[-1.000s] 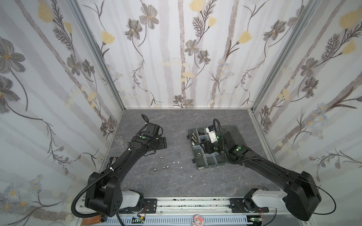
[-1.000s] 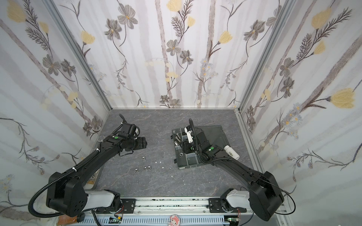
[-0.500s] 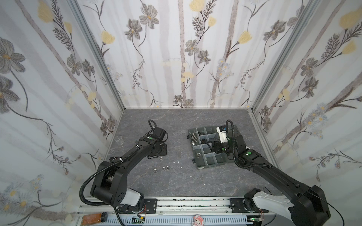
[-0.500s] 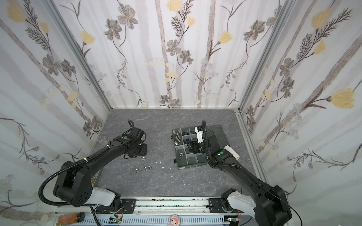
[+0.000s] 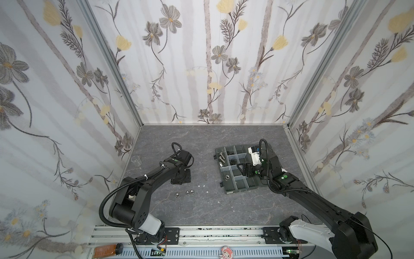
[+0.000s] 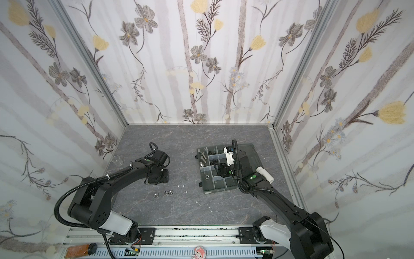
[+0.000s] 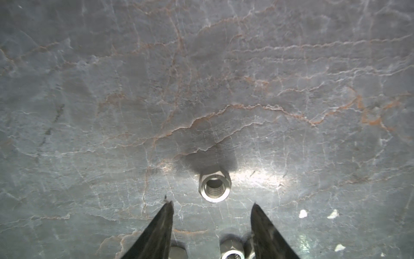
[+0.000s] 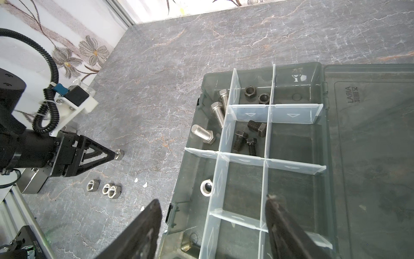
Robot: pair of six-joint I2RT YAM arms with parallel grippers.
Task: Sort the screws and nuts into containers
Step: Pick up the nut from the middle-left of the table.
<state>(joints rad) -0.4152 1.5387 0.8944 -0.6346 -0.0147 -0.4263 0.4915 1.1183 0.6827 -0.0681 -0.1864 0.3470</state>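
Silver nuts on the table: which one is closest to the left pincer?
The lone nut just ahead of the left pincer's tips; the other three nuts lie grouped together, well clear of it.

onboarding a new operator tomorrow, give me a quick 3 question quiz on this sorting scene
1. True or false: the black nuts and the silver bolts lie in separate compartments.
2. How many silver nuts lie on the table? A two, B four, C seven.
3. Which gripper hangs above the organizer box?
Key: 1 true; 2 B; 3 the right gripper.
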